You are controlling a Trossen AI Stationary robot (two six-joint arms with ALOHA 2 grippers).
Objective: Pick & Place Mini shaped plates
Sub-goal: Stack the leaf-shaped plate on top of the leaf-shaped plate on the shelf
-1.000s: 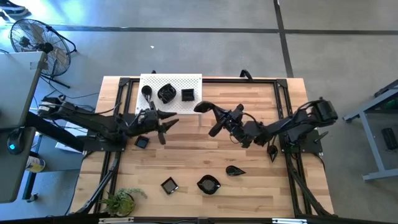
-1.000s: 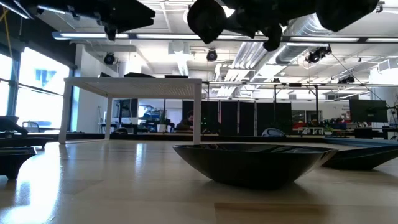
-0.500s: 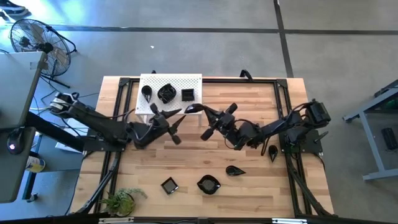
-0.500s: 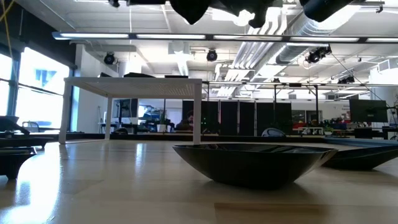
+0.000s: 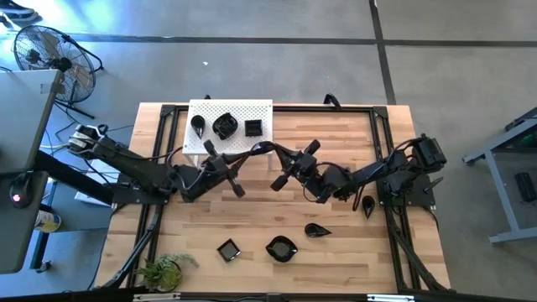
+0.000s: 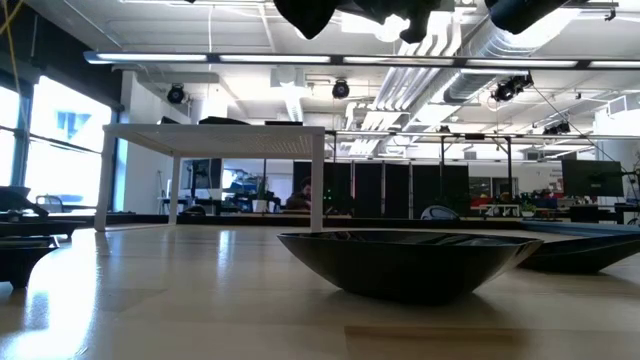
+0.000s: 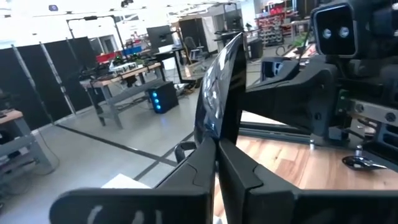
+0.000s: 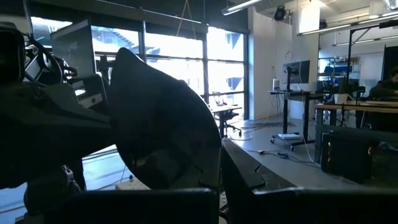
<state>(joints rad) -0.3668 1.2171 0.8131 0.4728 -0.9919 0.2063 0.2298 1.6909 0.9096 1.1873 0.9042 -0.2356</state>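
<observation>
One mini shaped plate [image 5: 262,148], a glossy black leaf shape, hangs on edge above the table's middle, just in front of the white perforated board [image 5: 267,107]. My left gripper [image 5: 250,153] reaches it from the left and my right gripper [image 5: 275,153] from the right. Both are shut on it. The left wrist view shows the plate [image 7: 217,93] edge-on, and the right wrist view shows its broad face [image 8: 161,130]. Three more plates [image 5: 224,126] rest on the board. Several others [image 5: 281,248] lie on the table's near half. My left gripper pinches the plate's rim [image 7: 216,138] between its two fingers, coming level from the table's left. The plate stands on edge above the fingers, clear of the table. My right gripper pinches the opposite rim [image 8: 214,163] between its two fingers, coming from the table's right and slanting slightly up. The plate stands upright in the hold.
The board stands on legs [image 6: 318,180] at the far left. In the low view a wavy plate [image 6: 410,262] sits close in front, with another [image 6: 585,250] to its right. A small plant [image 5: 161,270] sits at the near left corner. A fan [image 5: 46,52] stands off the table.
My right gripper has carried the plate a little toward the table's left and rolled it. My left gripper has risen, swung toward the plate and turned. It stood open around the plate, then shut on the rim. The plate has stayed in the air.
</observation>
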